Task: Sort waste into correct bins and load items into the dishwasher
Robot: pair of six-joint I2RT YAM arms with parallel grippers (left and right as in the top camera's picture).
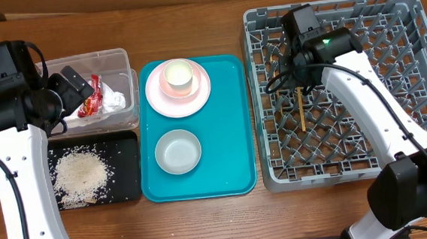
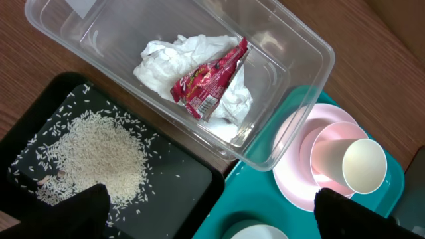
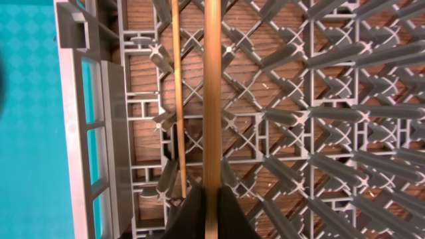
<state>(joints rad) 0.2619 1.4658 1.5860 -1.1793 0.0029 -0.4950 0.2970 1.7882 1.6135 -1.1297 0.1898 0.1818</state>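
Right wrist: jaws clamp chopstick [image 3: 212, 99] over rack [image 3: 68, 133]

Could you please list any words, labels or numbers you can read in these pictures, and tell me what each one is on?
Wrapper: white lettering on red, too blurred to read.
Tub: a white sticker at one corner, no print legible.
Nothing else bears text.
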